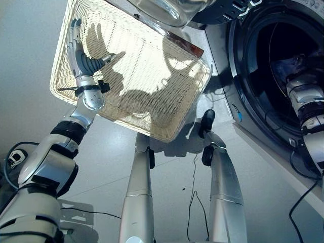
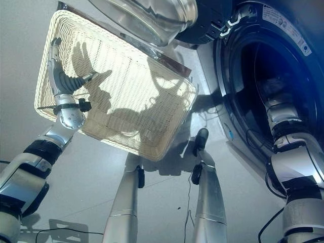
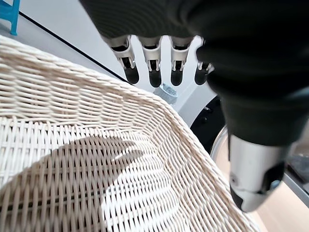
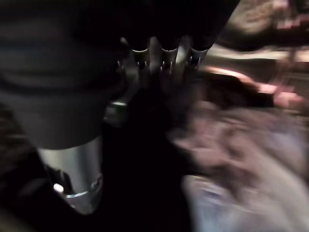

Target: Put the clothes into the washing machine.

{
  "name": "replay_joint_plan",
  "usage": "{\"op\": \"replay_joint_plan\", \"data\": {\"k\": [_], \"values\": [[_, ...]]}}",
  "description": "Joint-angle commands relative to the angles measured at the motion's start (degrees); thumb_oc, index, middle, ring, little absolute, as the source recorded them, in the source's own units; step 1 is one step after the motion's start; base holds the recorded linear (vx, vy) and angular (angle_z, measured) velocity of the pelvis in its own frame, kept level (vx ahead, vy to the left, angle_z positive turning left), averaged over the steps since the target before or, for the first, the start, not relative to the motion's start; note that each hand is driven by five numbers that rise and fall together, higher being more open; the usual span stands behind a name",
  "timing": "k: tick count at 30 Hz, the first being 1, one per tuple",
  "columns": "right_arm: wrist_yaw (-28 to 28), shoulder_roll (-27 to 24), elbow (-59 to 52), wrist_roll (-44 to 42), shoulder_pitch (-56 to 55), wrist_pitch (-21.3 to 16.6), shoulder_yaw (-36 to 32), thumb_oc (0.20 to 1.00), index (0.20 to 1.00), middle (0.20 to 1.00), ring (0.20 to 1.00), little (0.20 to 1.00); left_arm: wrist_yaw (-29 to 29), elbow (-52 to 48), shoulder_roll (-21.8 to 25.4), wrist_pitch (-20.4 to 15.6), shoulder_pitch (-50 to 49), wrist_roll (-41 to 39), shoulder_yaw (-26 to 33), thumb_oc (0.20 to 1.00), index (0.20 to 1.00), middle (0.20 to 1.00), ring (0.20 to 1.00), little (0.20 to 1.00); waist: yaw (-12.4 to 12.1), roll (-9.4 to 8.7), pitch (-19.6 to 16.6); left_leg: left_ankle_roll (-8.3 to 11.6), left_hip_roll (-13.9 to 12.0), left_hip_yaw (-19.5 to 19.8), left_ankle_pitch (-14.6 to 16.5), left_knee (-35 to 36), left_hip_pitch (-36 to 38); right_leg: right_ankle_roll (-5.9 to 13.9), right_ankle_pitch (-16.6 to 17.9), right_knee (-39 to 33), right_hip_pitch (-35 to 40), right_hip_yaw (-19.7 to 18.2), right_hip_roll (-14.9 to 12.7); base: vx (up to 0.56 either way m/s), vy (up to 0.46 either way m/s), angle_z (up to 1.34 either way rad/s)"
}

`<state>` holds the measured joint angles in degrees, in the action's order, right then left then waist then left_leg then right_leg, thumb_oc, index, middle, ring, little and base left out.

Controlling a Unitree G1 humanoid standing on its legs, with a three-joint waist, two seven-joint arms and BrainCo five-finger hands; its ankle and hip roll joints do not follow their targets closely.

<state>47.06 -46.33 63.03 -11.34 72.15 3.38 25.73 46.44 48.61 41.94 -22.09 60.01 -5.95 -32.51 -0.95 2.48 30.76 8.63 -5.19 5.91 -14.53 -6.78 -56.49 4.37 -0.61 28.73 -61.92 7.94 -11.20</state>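
The white wicker basket (image 1: 167, 135) rests on a brown stand to the left of the washing machine (image 1: 238, 114), and its woven bottom shows bare. My left hand (image 1: 81, 53) hovers open over the basket's left side, fingers (image 3: 154, 72) straight above the rim and holding nothing. My right arm (image 1: 309, 101) reaches through the round opening into the dark drum (image 2: 253, 76). Inside the drum, my right hand (image 4: 72, 179) is open, with its fingers extended. Pale clothes (image 4: 241, 159) lie just past them in the drum.
The machine's glass door (image 1: 167, 10) stands swung open above the basket's far corner. Grey floor (image 1: 30, 61) surrounds the basket. A blue object (image 3: 9, 14) stands by the far wall.
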Motion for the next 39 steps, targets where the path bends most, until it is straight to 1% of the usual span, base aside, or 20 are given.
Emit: {"op": "replay_joint_plan", "data": {"k": [1,4,6,7,9,10,13,14,16,18,24,26,28,29,30,33,35,37,38,39], "values": [[2.86,-4.78,-4.19,5.29,-4.97,-3.67,2.05,1.000,1.000,1.000,1.000,1.000,-1.04,-0.35,-1.27,-2.27,-0.71,-2.56,4.04,1.000,1.000,1.000,1.000,1.000,-0.40,-1.44,-0.97,-4.75,2.03,-3.55,9.04,-7.23,3.25,2.85,7.42,-11.19,7.12,-0.38,2.13,-0.04,0.060,0.01],[1.25,-3.22,-9.03,7.52,-11.10,-4.25,0.09,1.000,1.000,1.000,1.000,1.000,-3.38,-1.45,-1.68,-2.20,-4.20,-3.89,5.94,1.000,1.000,1.000,1.000,1.000,-0.07,-1.45,-0.97,-4.81,2.01,-4.25,9.57,-7.28,6.13,2.74,6.90,-11.06,9.76,-0.56,1.96,-0.03,0.051,0.01],[-0.21,-1.31,-11.32,9.09,-16.43,-5.41,-1.63,1.000,1.000,1.000,1.000,1.000,-6.74,-1.77,-2.33,-2.62,-7.33,-6.39,7.56,1.000,1.000,1.000,1.000,1.000,0.14,-1.53,-0.97,-4.84,1.92,-4.99,9.76,-6.81,9.30,2.80,6.63,-11.10,12.68,-0.67,1.75,-0.04,0.047,-0.02],[-2.23,-0.32,-11.48,9.62,-18.74,-6.68,-2.67,1.000,1.000,1.000,1.000,1.000,-10.00,-1.95,-2.81,-2.44,-8.85,-8.12,8.49,1.000,1.000,1.000,1.000,1.000,0.07,-1.60,-0.97,-4.84,1.93,-5.22,9.90,-6.34,11.18,2.97,6.45,-11.40,14.53,-0.57,1.48,-0.05,0.031,-0.04],[-4.41,1.20,-10.90,11.14,-21.16,-7.52,-2.88,1.000,1.000,1.000,1.000,1.000,-13.12,-1.69,-3.56,-2.27,-10.54,-9.34,9.05,1.000,1.000,1.000,1.000,1.000,-0.03,-1.55,-0.97,-4.94,1.92,-5.64,10.02,-5.77,13.94,3.08,6.29,-11.91,17.18,-0.35,1.07,-0.03,0.025,-0.04],[-6.51,1.91,-9.88,11.51,-22.20,-8.74,-2.96,1.000,1.000,1.000,1.000,1.000,-15.10,-1.36,-4.08,-2.08,-11.37,-9.59,9.17,1.000,1.000,1.000,1.000,1.000,-0.16,-1.46,-0.97,-5.04,1.92,-5.70,10.14,-5.45,15.58,3.13,6.16,-12.19,18.75,-0.21,0.76,-0.01,0.021,-0.05],[-10.60,2.90,-9.04,12.31,-23.84,-10.05,-2.65,1.000,1.000,1.000,1.000,1.000,-17.78,-1.21,-4.73,-1.76,-13.19,-9.20,9.34,1.000,1.000,1.000,1.000,1.000,-0.43,-1.33,-0.97,-5.08,1.85,-5.98,10.29,-4.76,18.62,3.21,6.02,-12.76,21.66,-0.01,0.34,0.00,0.009,0.00],[-14.01,4.02,-8.49,13.46,-25.05,-11.13,-1.76,1.000,1.000,1.000,1.000,1.000,-19.56,-0.78,-5.47,-1.98,-14.99,-9.37,9.89,1.000,1.000,1.000,1.000,1.000,-0.72,-1.27,-0.97,-5.07,1.73,-6.30,10.36,-3.94,21.75,3.27,5.85,-13.39,24.69,0.21,0.02,-0.01,0.015,0.08],[-16.18,5.09,-7.75,14.21,-26.22,-12.70,-0.99,1.000,1.000,1.000,1.000,1.000,-20.70,-0.32,-6.35,-2.53,-16.73,-9.63,10.44,1.000,1.000,1.000,1.000,1.000,-1.05,-1.35,-0.97,-5.09,1.84,-6.40,10.56,-3.58,24.18,3.36,5.75,-13.91,27.14,0.39,-0.23,0.00,0.002,0.05],[-17.27,6.55,-7.69,16.57,-27.63,-13.33,0.05,1.000,1.000,1.000,1.000,1.000,-21.25,0.02,-7.45,-2.96,-18.27,-8.91,11.07,1.000,1.000,1.000,1.000,1.000,-1.27,-1.60,-0.97,-5.16,1.91,-6.58,10.66,-3.57,25.95,3.42,5.90,-14.43,29.16,0.82,-0.68,-0.01,-0.001,0.09],[-18.23,8.75,-12.67,24.60,-30.67,-12.87,3.10,1.000,1.000,1.000,1.000,1.000,-20.81,-0.83,-8.33,-1.78,-20.71,-8.61,11.72,1.000,1.000,1.000,1.000,1.000,-1.47,-2.10,-0.97,-5.23,1.92,-6.37,11.10,-2.67,29.63,3.19,5.07,-14.97,32.82,0.67,-0.37,-0.01,0.000,0.05],[-20.35,9.72,-17.93,28.28,-36.62,-13.39,4.18,1.000,1.000,1.000,1.000,1.000,-21.32,-1.28,-8.73,-1.93,-24.84,-8.50,13.10,1.000,1.000,1.000,1.000,1.000,-1.39,-2.75,-0.97,-5.28,2.08,-6.43,11.39,-1.73,33.80,3.39,4.72,-15.85,37.10,0.86,-0.52,0.02,-0.005,-0.01],[-21.47,10.24,-19.24,28.65,-39.63,-14.29,4.62,1.000,1.000,1.000,1.000,1.000,-21.99,-0.97,-9.14,-2.00,-26.79,-8.46,13.87,1.000,1.000,1.000,1.000,1.000,-1.37,-2.98,-0.97,-5.34,2.18,-6.42,11.56,-1.38,35.92,3.44,4.53,-16.36,39.41,1.04,-0.74,0.04,-0.015,-0.03],[-22.43,10.50,-19.52,29.20,-41.18,-15.03,4.53,1.000,1.000,1.000,1.000,1.000,-22.68,-0.68,-9.32,-1.84,-27.87,-8.63,14.22,1.000,1.000,1.000,1.000,1.000,-1.33,-3.07,-1.36,-5.31,2.16,-6.42,11.68,-1.16,36.85,3.41,4.29,-16.62,40.50,1.08,-0.83,0.07,-0.009,-0.02],[-23.40,11.29,-19.36,28.60,-44.45,-17.18,4.64,1.000,1.000,1.000,1.000,1.000,-23.52,0.34,-10.07,-2.06,-30.18,-8.10,14.45,1.000,1.000,1.000,1.000,1.000,-1.32,-3.09,-2.96,-5.18,2.05,-6.44,11.57,-0.03,38.37,3.44,4.09,-17.64,42.32,1.16,-0.92,0.08,-0.005,-0.03],[-26.30,13.37,-19.74,26.14,-51.64,-19.32,3.11,1.000,1.000,1.000,1.000,1.000,-26.34,1.39,-11.78,-2.16,-36.09,-7.73,14.99,1.000,1.000,1.000,1.000,1.000,-1.34,-3.05,-5.87,-4.81,1.71,-6.27,11.23,2.18,41.26,3.46,3.90,-19.67,45.71,1.66,-0.92,0.07,-0.018,-0.01],[-27.94,14.30,-19.68,24.69,-55.17,-19.73,2.07,1.000,1.000,1.000,1.000,1.000,-28.10,1.83,-12.61,-1.81,-39.02,-7.71,15.44,1.000,1.000,1.000,1.000,1.000,-1.28,-3.09,-7.12,-4.63,1.43,-6.29,10.97,3.27,42.70,3.39,3.90,-20.73,47.49,1.88,-0.80,0.09,-0.032,-0.01],[-31.27,16.60,-19.01,20.39,-61.12,-19.59,-0.53,1.000,1.000,1.000,1.000,1.000,-30.87,3.05,-14.61,-1.28,-44.59,-5.42,16.80,1.000,1.000,1.000,1.000,1.000,-1.14,-3.27,-9.92,-4.38,1.14,-6.23,10.51,5.31,45.67,3.43,3.97,-22.81,51.04,2.09,-0.61,0.19,-0.035,0.01],[-35.05,18.42,-16.52,18.16,-63.83,-19.57,-2.44,1.000,1.000,1.000,1.000,1.000,-33.02,4.95,-15.78,-1.08,-47.58,-4.62,17.59,1.000,1.000,1.000,1.000,1.000,-0.91,-3.27,-11.89,-4.30,0.92,-6.44,10.31,6.21,47.46,3.32,3.98,-23.73,53.11,2.05,-0.50,0.20,-0.020,-0.01],[-37.20,19.18,-14.87,15.32,-64.70,-19.04,-3.36,1.000,1.000,1.000,1.000,1.000,-34.39,5.89,-16.35,-0.46,-48.65,-4.58,17.91,1.000,1.000,1.000,1.000,1.000,-0.86,-3.24,-12.76,-4.25,0.79,-6.58,10.25,6.56,48.24,3.27,3.99,-24.06,53.92,2.12,-0.49,0.20,-0.002,-0.03]]}}
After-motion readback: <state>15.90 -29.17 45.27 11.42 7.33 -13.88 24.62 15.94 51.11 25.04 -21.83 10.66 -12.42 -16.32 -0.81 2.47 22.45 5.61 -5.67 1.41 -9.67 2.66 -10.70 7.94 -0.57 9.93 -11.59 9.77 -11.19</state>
